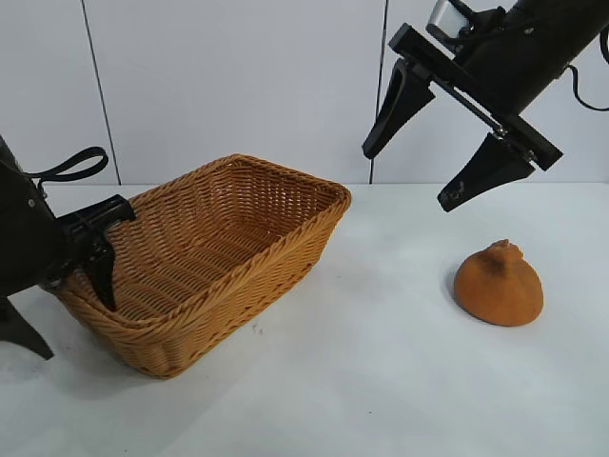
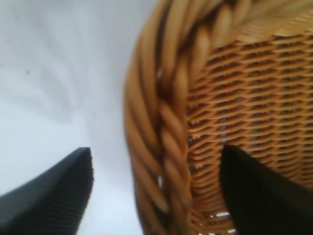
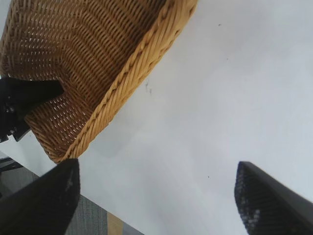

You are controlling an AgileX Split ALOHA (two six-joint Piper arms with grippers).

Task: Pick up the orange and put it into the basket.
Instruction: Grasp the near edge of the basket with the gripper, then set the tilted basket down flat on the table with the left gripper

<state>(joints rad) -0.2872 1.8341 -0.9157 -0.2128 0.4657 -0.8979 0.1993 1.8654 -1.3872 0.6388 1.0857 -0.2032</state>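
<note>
Rough orange-brown, dome-shaped orange (image 1: 499,284) lying on white table (image 1: 381,381), below and just past the wide-spread jaws of right gripper (image 1: 423,152), untouched. Pick-up step not yet begun; next move likely needing a descent until jaws straddle the fruit. Large tan woven wicker basket (image 1: 285,252) well apart, seemingly holding nothing. Left gripper (image 2: 156,191) straddling its braided rim, one jaw inside, one outside, not pinching.

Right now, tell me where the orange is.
In the exterior view the orange sits on the white table at the right, well clear of the basket, below the raised right hand.
</note>
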